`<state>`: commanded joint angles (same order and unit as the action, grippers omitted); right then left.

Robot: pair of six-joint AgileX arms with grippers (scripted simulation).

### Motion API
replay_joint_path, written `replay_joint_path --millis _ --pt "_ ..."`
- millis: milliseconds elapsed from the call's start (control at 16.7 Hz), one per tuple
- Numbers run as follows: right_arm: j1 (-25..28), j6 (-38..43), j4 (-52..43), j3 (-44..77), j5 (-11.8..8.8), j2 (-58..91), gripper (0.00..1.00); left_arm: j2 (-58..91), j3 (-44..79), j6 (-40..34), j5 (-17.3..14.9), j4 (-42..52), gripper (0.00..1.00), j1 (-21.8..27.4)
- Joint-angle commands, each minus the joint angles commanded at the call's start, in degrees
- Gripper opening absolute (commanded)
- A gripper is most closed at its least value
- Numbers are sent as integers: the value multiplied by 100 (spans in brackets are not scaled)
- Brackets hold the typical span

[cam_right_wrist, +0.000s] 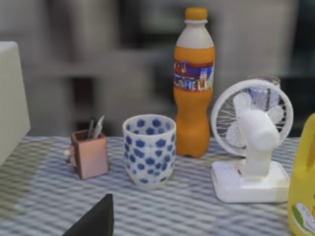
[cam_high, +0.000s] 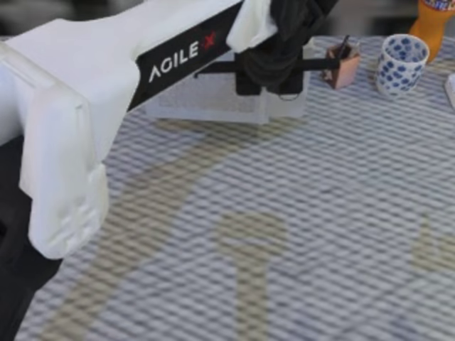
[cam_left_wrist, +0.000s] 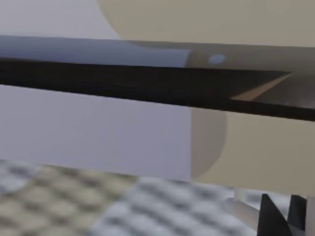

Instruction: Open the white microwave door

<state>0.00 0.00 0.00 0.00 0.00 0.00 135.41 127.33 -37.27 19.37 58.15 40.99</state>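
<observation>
**Left arm up at the microwave door, mid-pull by the look of it**

Microwave (cam_high: pixel 227 99) sits at the far edge of the surface (cam_high: pixel 320 234), a bit left of centre in the top view, mostly buried under the left arm. Only the mesh door (cam_high: pixel 213 103) peeks out below the arm. Left end effector (cam_high: pixel 284 42) parked right over the microwave's right end, where the door's free edge would be. Can't tell whether its fingers are clamped or loose, too much black hardware in the way. Left wrist view just shows a dark gap between pale panels up close, so possibly the door cracked open a little, not sure.

Looks like the grab-and-swing step. Next move probably needs a pull toward the near side, curving left around the hinge, without dragging the whole box.

Right arm idle off to the right; just a dark fingertip visible in its wrist view. Pen holder (cam_high: pixel 343 64), blue-dotted cup (cam_high: pixel 402 64) and orange bottle (cam_high: pixel 434 25) close by on the right, worth avoiding.
</observation>
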Motion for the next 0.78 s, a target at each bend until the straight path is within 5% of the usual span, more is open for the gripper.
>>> replay_joint_path --millis 780 --pt "0 0 0 0 0 0 100 -213 -415 186 -75 -228 0 22"
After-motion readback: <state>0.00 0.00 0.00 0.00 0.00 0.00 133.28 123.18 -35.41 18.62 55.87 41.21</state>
